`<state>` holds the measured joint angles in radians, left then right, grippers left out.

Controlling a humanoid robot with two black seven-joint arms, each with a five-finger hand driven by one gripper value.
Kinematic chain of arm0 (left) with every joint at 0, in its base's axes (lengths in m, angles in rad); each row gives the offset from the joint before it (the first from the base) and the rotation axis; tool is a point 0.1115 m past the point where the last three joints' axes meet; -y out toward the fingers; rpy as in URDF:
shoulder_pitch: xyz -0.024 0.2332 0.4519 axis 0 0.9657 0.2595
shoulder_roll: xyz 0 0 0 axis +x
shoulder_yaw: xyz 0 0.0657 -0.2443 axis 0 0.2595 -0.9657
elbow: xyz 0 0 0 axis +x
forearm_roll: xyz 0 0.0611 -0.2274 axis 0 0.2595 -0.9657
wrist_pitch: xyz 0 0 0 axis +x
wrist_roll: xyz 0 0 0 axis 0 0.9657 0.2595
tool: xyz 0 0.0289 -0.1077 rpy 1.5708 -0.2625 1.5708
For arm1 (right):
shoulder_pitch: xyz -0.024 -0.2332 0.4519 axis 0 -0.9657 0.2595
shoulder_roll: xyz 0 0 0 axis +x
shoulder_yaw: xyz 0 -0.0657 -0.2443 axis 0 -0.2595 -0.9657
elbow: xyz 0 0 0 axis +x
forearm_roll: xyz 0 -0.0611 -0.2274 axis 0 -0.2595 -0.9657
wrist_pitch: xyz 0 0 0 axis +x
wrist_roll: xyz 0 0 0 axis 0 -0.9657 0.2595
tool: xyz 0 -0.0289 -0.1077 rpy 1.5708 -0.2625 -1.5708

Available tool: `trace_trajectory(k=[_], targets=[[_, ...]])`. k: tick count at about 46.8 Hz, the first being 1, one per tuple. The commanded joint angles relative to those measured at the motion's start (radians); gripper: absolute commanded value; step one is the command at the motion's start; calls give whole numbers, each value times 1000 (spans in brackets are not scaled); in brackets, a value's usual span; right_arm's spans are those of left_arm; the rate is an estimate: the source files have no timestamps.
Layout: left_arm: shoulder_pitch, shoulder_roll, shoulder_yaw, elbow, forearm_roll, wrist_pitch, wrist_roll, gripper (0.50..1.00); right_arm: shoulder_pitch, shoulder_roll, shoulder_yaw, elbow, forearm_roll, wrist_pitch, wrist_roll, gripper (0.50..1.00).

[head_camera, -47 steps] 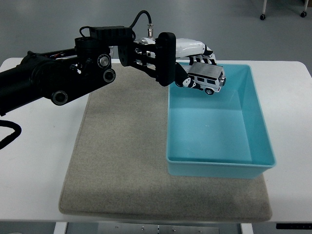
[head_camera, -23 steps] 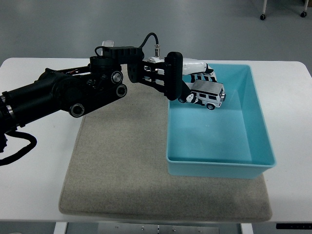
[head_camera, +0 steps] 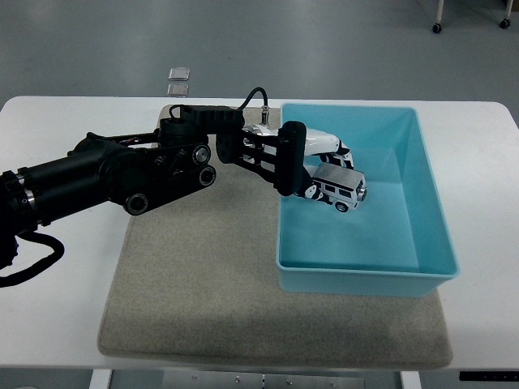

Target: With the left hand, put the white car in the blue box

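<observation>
Black left hand (head_camera: 320, 166) clamps the small white toy car (head_camera: 338, 188) low inside the rectangular blue plastic box (head_camera: 430, 212) on the beige mat (head_camera: 195, 284).

One white car (head_camera: 338, 190), one blue box (head_camera: 430, 207), one grey mat (head_camera: 195, 292), one white tabletop (head_camera: 57, 308), one robot hand (head_camera: 312, 166) in view, two small clear items (head_camera: 178, 81) on floor.

White table (head_camera: 65, 308) covered by beige mat (head_camera: 203, 292); blue box (head_camera: 365, 267) set on mat, under left hand (head_camera: 312, 166).
</observation>
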<state>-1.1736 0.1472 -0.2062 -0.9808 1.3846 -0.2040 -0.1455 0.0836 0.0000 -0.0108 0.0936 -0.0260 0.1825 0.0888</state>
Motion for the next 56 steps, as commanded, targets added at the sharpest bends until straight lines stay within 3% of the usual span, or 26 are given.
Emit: trace_trajectory(k=[1, 3, 6, 10, 12, 30, 45, 50, 56], targets=[[3, 2, 2, 1, -1, 0, 1, 805, -1, 0, 0, 0, 0, 0, 0, 936], [6, 0, 2, 1, -1, 0, 0, 848, -1, 0, 0, 0, 0, 0, 0, 936], [6, 0, 2, 1, -1, 0, -2, 872, 1, 0, 0, 0, 0, 0, 0, 936], [6, 0, 2, 1, -9, 3, -11, 975, 1, 0, 0, 0, 0, 0, 0, 936], [8, 0, 1, -1, -15, 5, -11, 990, -1, 0, 0, 0, 0, 0, 0, 936], [-12, 18, -97, -7, -21, 29, -11, 994, -1, 0, 0, 0, 0, 0, -1, 936], [-12, 100, -243, 28, -39, 31, -11, 994, -1, 0, 0, 0, 0, 0, 0, 936], [-12, 112, -271, 85, -117, 32, -11, 996, -1, 0, 0, 0, 0, 0, 0, 936], [-12, 129, -288, 165, -330, 32, -11, 996, 1, 0, 0, 0, 0, 0, 0, 936]])
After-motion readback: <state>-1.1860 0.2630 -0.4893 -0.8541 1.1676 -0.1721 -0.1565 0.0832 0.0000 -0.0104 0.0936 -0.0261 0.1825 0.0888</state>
